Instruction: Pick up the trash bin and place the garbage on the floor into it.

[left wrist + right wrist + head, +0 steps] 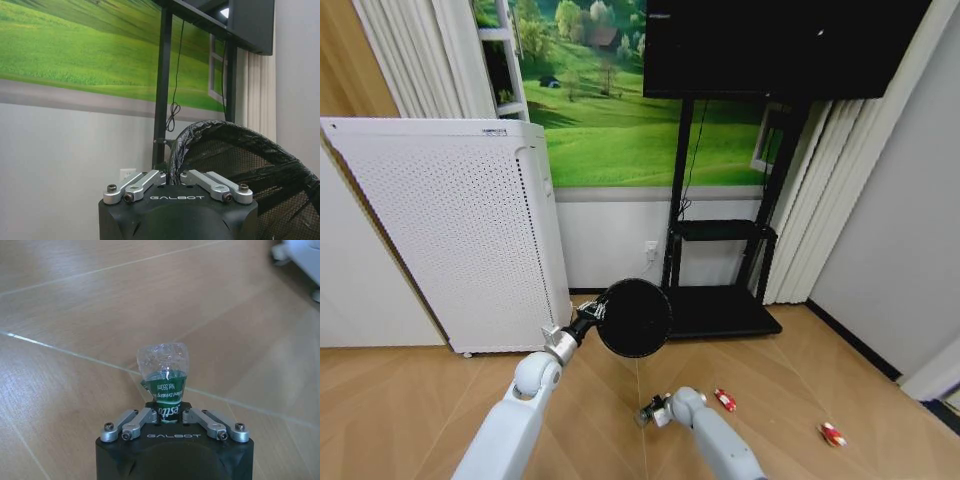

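**Bottle gripped low, bin held aloft**

Nearest in, at the bottom of the head view: right gripper (pixel 647 412) down just above the wooden floor (pixel 410 400), clamped on the small clear bottle (pixel 647 411). From the right wrist view, a tight pinch on the green label, the bottle (pixel 163 374) sticking straight out beyond the right gripper (pixel 167 412), its clear ribbed end pointing away over the floorboards (pixel 75 315).

Just beside that arm, on the robot's right: one red-and-white wrapper (pixel 724 400) lying flat on the floor. Farther right, well apart: a second red-and-white wrapper (pixel 832 434), also on the boards.

Up and to the left: left gripper (pixel 590 313) raised off the floor, closed on the rim of the trash bin (pixel 634 318). Bin hanging in the air, tipped on its side, dark round face turned toward the camera. From the left wrist view, black mesh wall and rolled rim of the trash bin (pixel 240 160) rising right past the left gripper (pixel 172 177).

Behind, on the left: tall white perforated appliance (pixel 450 230) standing on the floor against the wall. Behind the bin: black TV stand (pixel 720 270) with a dark screen (pixel 780 45) on top. At the very back: green meadow mural (pixel 620 110), with pale curtains (pixel 820 220) on the right.
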